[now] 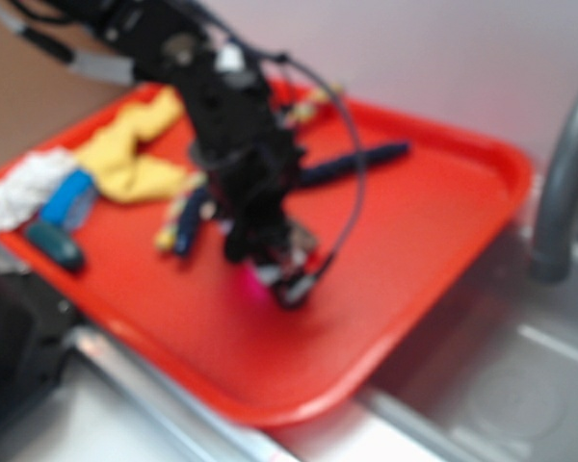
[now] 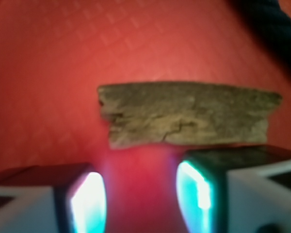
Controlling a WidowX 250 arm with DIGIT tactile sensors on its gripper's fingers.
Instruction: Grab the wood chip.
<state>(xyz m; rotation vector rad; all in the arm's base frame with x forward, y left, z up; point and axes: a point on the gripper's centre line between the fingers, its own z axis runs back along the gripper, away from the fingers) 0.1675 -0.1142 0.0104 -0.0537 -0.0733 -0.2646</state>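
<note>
The wood chip (image 2: 186,115) is a flat, rough brown piece lying crosswise on the red tray (image 2: 63,73), just ahead of my fingertips in the wrist view. My gripper (image 2: 141,199) is open, its two glowing pads apart with only bare tray between them; the right pad's top edge sits right below the chip. In the exterior view the gripper (image 1: 284,279) hangs low over the tray's middle and hides the chip.
On the tray's (image 1: 443,221) left part lie a yellow cloth (image 1: 135,154), a white rag (image 1: 24,188), a blue item (image 1: 69,197), a dark teal oval object (image 1: 55,245), a dark blue rope and a multicoloured rope. A grey faucet (image 1: 564,183) rises at right over the metal sink.
</note>
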